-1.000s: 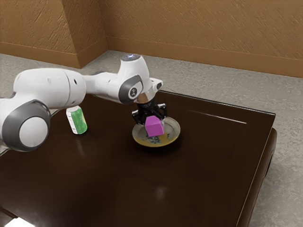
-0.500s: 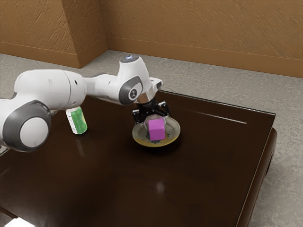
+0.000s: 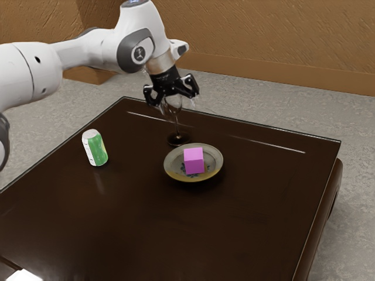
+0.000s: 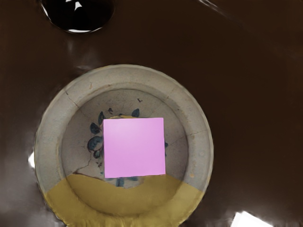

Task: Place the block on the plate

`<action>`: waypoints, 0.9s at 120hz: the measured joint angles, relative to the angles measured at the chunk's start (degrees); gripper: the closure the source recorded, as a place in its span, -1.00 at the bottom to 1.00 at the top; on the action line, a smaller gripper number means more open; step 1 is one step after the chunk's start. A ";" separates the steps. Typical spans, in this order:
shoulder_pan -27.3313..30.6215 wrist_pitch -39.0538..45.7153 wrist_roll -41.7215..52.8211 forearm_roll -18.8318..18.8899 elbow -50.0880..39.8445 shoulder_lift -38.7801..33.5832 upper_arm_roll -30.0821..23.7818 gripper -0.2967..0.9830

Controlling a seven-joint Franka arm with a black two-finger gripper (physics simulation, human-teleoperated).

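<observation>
Well, the block (image 3: 194, 160) sits on the plate (image 3: 171, 170), toward the exterior view's far edge of the desk (image 3: 234, 216); above, my tool (image 3: 173, 100) hangs spread wide.

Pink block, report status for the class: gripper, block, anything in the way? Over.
Gripper open, empty, above the plate. Pink block resting on plate. Stemmed glass beside plate, clear of block.

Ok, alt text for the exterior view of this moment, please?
Pink block resting on a patterned plate on a dark table, the robot's open gripper hanging clear of it. A stemmed glass stands near the plate; a green-and-white can stands toward the exterior view's left.
</observation>
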 joint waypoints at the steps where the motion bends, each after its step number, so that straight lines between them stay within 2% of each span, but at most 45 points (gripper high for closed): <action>1: 0.00 -0.69 0.19 -0.04 -0.01 -0.45 0.00 -0.52; 31: 0.58 -18.73 7.58 0.09 -2.02 -13.57 0.01 -0.53; 52: 2.22 -26.90 13.56 0.24 -4.47 -19.28 0.17 -0.53; 71: 1.39 -28.36 17.67 1.53 -6.04 -20.10 2.83 -0.54; 108: 3.40 -28.32 23.16 2.41 -6.65 -20.14 3.18 -0.54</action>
